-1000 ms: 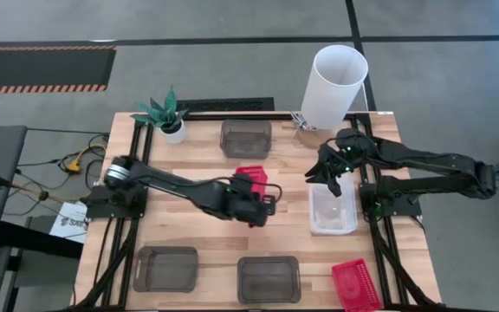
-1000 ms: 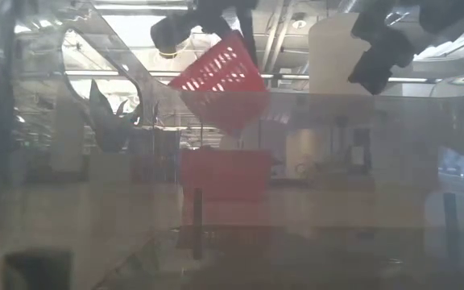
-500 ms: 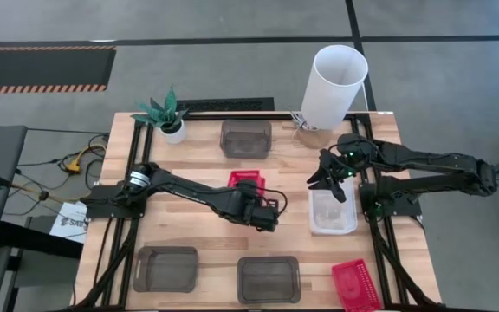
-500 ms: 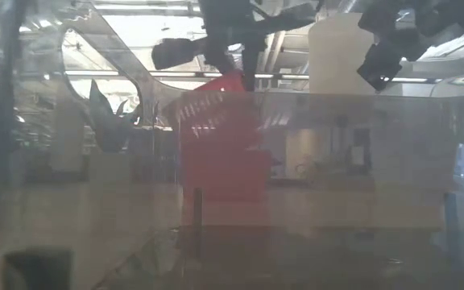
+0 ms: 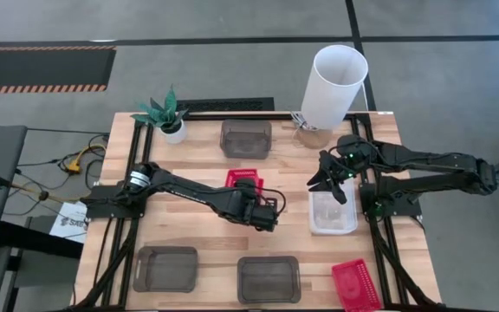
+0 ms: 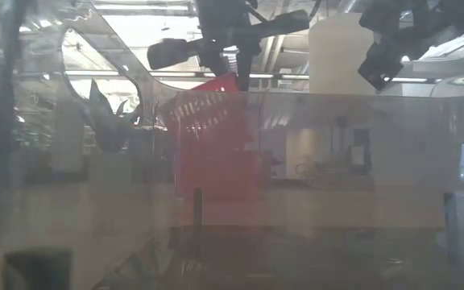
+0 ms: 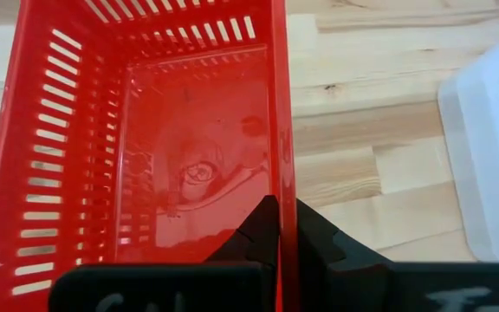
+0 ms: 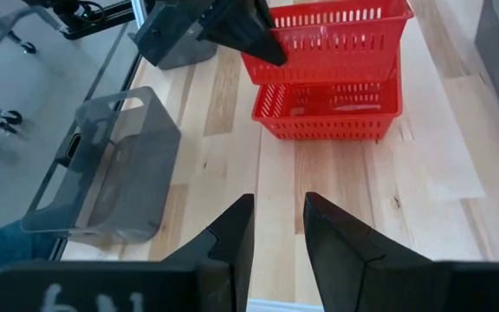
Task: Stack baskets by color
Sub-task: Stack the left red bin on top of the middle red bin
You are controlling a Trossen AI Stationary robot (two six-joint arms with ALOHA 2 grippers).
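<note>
My left gripper (image 7: pixel 280 208) is shut on a red mesh-walled basket (image 5: pixel 244 180) at the table's middle. That basket stands right over a second red basket (image 8: pixel 327 108), its bottom at the lower one's rim. A third red basket (image 5: pixel 355 286) lies at the near right. My right gripper (image 8: pixel 277 212) hangs open with nothing between its fingers, above the far end of a clear basket (image 5: pixel 332 212). Three smoky grey baskets rest on the table: one at the far middle (image 5: pixel 245 137) and two along the near edge (image 5: pixel 165 267) (image 5: pixel 268 277). My left gripper pinches the upper red basket's wall that faces the table's right (image 7: pixel 282 178), at its near end, with one finger inside the basket and one outside. The fingers slant down from the near side. The basket is still tilted on the lower red basket; whether it is seated inside I cannot tell.
A tall white cylinder (image 5: pixel 332 87) stands at the far right and a small potted plant (image 5: pixel 165 113) at the far left. Bare wood lies between the red stack and the near grey baskets.
My left gripper has gone down and tipped steeper, still shut on the red basket. The basket, tilted and clear of the lower red one a second ago, has swung toward level and come down onto it.
</note>
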